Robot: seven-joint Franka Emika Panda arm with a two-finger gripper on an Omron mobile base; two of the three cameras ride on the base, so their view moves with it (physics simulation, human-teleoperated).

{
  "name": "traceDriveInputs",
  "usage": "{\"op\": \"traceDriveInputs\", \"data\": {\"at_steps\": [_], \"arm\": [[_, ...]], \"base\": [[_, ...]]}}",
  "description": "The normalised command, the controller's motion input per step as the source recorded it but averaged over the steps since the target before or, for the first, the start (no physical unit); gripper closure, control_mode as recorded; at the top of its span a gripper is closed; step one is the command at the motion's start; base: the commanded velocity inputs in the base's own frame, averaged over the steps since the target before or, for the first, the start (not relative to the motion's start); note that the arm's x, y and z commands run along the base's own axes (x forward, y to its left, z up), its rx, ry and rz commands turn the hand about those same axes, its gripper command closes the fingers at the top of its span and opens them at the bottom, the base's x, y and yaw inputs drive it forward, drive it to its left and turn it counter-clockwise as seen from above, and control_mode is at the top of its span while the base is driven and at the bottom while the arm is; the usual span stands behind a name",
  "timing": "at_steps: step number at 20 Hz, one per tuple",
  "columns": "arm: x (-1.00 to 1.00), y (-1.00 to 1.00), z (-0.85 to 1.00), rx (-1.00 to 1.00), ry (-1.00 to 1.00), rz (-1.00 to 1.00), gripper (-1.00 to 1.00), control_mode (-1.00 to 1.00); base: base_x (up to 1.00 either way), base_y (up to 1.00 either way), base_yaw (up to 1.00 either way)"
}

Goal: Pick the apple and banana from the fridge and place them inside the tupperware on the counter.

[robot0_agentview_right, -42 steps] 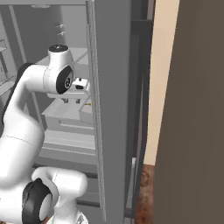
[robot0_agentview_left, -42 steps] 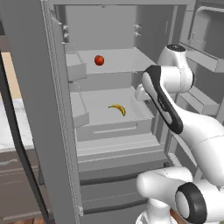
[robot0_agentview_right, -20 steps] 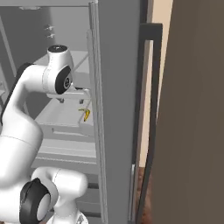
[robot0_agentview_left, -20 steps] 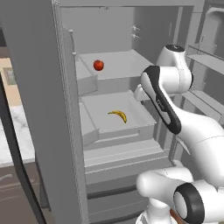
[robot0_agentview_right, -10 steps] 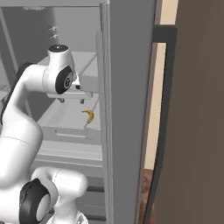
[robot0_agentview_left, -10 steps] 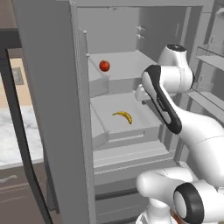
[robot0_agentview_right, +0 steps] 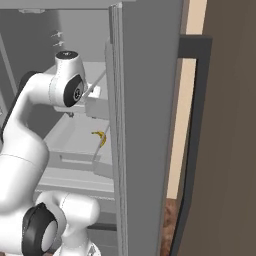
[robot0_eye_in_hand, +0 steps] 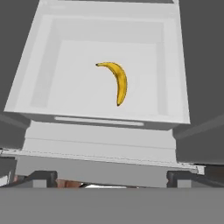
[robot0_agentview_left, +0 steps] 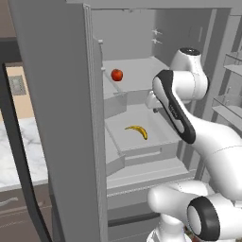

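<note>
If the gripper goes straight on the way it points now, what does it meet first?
Probably the pale floor of the open fridge drawer just in front of the banana, which lies a little above the hand view's centre. The gripper looks open and empty; depth is unclear.

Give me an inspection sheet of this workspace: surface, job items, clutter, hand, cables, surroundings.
Surface: pale fridge shelves and an open drawer.
Job items: apple on upper shelf; banana lying flat in the drawer, alone.
Clutter: nothing seen.
Hand: hand above the drawer's front edge, fingertips wide apart, holding nothing.
Cables: nothing seen.
Surroundings: marble counter left of the fridge, dark cabinets below; tupperware not seen.
</note>
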Motion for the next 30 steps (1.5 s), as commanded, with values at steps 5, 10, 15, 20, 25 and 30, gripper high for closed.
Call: {"op": "traceDriveInputs", "data": {"at_steps": [5, 10, 15, 20, 25, 30], "arm": [[0.05, 0.14, -0.54, -0.2, -0.19, 0.0, -1.0, -1.0], [0.01, 0.16, -0.89, -0.09, -0.04, 0.0, -1.0, -1.0], [0.02, 0.0, -0.68, 0.0, -0.23, 0.0, -1.0, -1.0], [0.36, -0.01, -0.31, 0.01, -0.3, 0.0, -1.0, -1.0], [0.48, -0.02, -0.11, 0.1, -0.01, 0.0, -1.0, -1.0], [0.57, 0.0, -0.02, 0.13, 0.06, 0.0, -1.0, -1.0]], "base": [[0.0, 0.0, 0.0], [0.0, 0.0, 0.0], [0.0, 0.0, 0.0], [0.0, 0.0, 0.0], [0.0, 0.0, 0.0], [0.0, 0.0, 0.0]]}}
